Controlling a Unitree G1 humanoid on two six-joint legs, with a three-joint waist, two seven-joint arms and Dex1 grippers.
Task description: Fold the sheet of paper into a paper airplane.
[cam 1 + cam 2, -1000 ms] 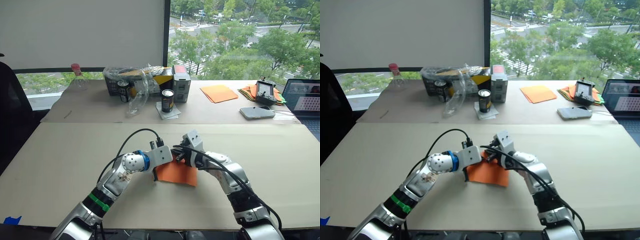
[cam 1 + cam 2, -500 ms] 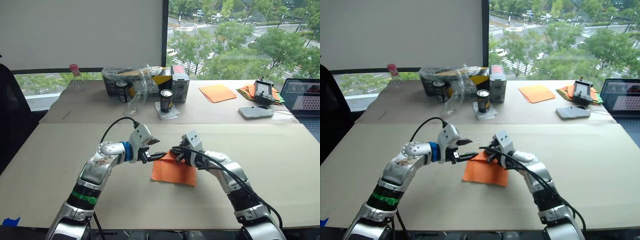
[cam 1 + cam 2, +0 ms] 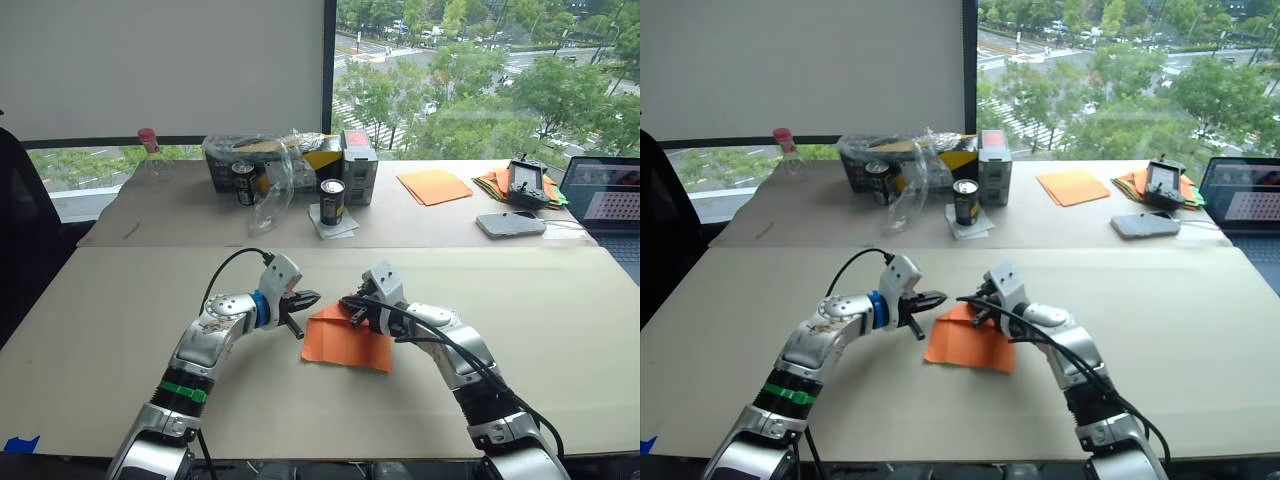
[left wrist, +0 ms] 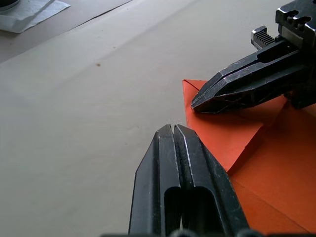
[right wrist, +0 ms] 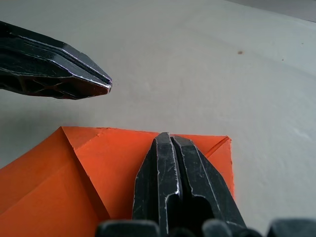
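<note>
- Paper (image 3: 345, 340) lies flat on the counter (image 3: 120, 320) between the two arms, a bright orange sheet with a corner flap folded down near its far edge.
- Right jaws (image 5: 170, 148) are pressed together; their tip rests on the paper just inside the far edge, seemingly pinning the flap rather than pinching it.
- Left jaws (image 4: 174, 131) are also pressed together and hold nothing; their tip sits just off the paper's left corner, over bare counter, close to the edge but, as far as I can tell, not touching it.
- The two tips point toward each other, near but apart, with the folded corner between them.
- Progress, as I judge it: early. One diagonal corner fold shows clearly in the left wrist view, and crease lines run across the sheet in the right wrist view, but the outline is not yet a narrow wedge, so no nose or wings are formed.
- Left to do, by my reading: finish the corner folds, fold along the centre line, then fold the wings.
- Whether the second corner is folded I cannot tell for sure; the right wrist view hints at a small turned-in corner beside the right jaws.
- Farther out, well apart from the work, a second counter holds cans (image 3: 334, 201), a box (image 3: 361, 166), crumpled plastic (image 3: 275, 180), paler orange sheets (image 3: 437, 186), a phone (image 3: 513, 225) and a laptop (image 3: 610, 205).
</note>
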